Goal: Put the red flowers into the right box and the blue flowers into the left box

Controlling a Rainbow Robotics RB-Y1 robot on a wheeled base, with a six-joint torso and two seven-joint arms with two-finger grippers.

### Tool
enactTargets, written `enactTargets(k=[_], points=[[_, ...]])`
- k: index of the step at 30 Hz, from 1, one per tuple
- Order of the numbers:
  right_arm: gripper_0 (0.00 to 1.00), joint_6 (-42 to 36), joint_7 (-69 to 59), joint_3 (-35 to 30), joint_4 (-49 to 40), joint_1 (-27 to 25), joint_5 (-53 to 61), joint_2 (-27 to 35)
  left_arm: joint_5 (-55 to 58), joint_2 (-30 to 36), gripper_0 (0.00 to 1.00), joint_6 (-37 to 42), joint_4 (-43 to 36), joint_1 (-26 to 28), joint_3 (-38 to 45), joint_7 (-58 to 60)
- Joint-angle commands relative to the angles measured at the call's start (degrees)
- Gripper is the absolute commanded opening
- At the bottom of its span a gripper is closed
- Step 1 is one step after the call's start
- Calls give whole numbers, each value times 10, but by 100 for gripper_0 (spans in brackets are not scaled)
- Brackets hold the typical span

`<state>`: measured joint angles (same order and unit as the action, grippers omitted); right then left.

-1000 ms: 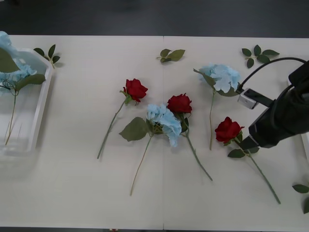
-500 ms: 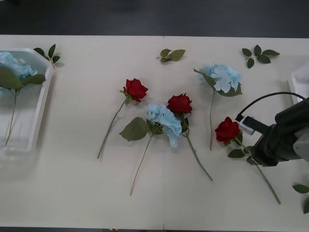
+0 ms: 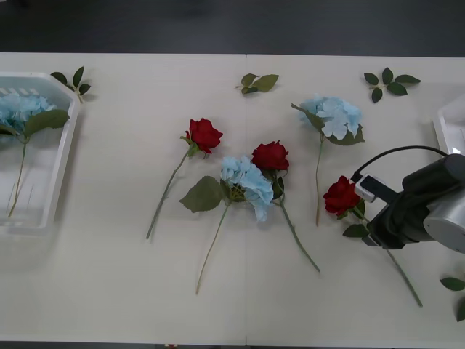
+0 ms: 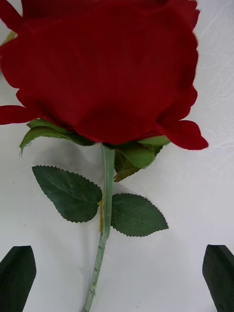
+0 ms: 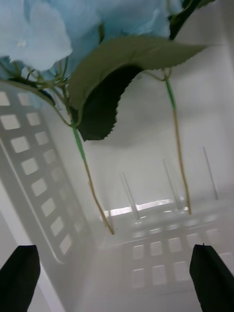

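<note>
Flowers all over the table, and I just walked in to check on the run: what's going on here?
The robot is sorting them. Its right gripper is open, fingers either side of the stem of a red rose lying on the table, not yet grasping it. The left gripper is open over the left box, where blue hydrangeas lie. Two more roses and two hydrangeas wait on the table.

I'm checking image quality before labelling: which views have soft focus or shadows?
Right wrist view: red flower bloom slightly soft, its stem sharp, the open right hand astride it. Left wrist view: blue flowers blurred, dark shadow under a leaf, left box wall hazy. Front view: evenly lit, faint shadows.
</note>
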<state>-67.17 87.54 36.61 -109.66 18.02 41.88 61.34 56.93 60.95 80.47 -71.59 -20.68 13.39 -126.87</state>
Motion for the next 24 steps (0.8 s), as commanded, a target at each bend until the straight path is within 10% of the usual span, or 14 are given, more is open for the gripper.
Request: enactTargets(k=[1, 11, 24], points=[[100, 3, -2, -1, 11, 8, -10, -12, 66, 11, 100, 57, -30, -4, 32, -29], [90, 37, 2, 35, 67, 25, -28, -35, 216, -14, 100, 177, -117, -5, 12, 29], [18, 45, 4, 39, 94, 33, -34, -52, 88, -147, 100, 142, -387, -7, -95, 265]])
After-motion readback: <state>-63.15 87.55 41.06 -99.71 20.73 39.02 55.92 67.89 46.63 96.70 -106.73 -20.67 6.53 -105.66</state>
